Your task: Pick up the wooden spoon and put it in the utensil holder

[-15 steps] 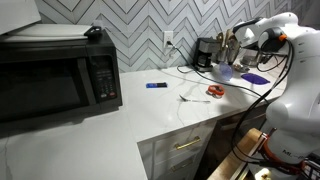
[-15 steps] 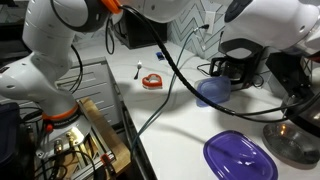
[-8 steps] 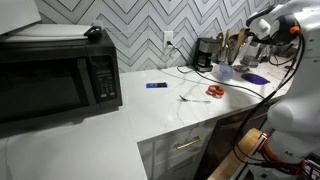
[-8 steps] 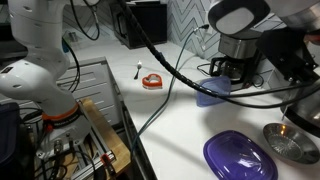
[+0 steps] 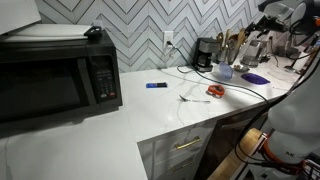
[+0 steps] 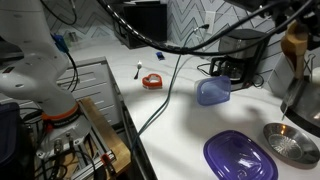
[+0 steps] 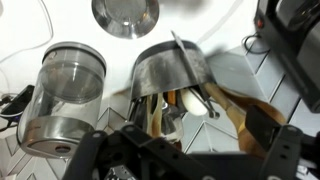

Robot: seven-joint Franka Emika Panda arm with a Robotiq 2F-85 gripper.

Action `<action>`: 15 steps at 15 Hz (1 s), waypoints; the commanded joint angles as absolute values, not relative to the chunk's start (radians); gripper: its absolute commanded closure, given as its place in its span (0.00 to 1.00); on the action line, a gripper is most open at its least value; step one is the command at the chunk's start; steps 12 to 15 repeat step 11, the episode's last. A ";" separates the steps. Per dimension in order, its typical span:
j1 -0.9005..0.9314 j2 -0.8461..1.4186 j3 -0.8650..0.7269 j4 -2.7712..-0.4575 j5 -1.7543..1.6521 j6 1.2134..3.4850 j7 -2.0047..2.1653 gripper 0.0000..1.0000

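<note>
In the wrist view the utensil holder [image 7: 168,65] is a pale greyish cylinder. Several tan wooden utensils [image 7: 240,108] stick out of it toward the camera. I cannot single out the wooden spoon among them, and no wooden spoon lies loose on the counter. My gripper [image 7: 190,152] is just above the utensil tips with its dark fingers spread wide and nothing between them. In an exterior view the utensils [image 5: 233,47] stand up beside the coffee maker, with my gripper [image 5: 253,34] to their right.
A glass jar [image 7: 62,92] and a metal bowl [image 7: 125,14] flank the holder. A black coffee maker [image 5: 205,53], a pale blue piece [image 6: 212,92], a purple dish [image 6: 240,156], a red object [image 6: 152,81] and a microwave [image 5: 55,75] sit on the counter. Cables hang across it.
My arm has swung up and over to the utensils, toward the right edge of the exterior views. The things on the counter have not moved.
</note>
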State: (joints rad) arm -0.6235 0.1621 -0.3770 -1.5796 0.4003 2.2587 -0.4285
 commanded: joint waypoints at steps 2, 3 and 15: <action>-0.588 0.031 -0.384 -1.634 0.250 1.967 -0.391 0.00; -0.580 0.021 -0.387 -1.629 0.224 1.887 -0.396 0.00; -0.570 0.059 -0.401 -1.569 0.251 1.881 -0.413 0.00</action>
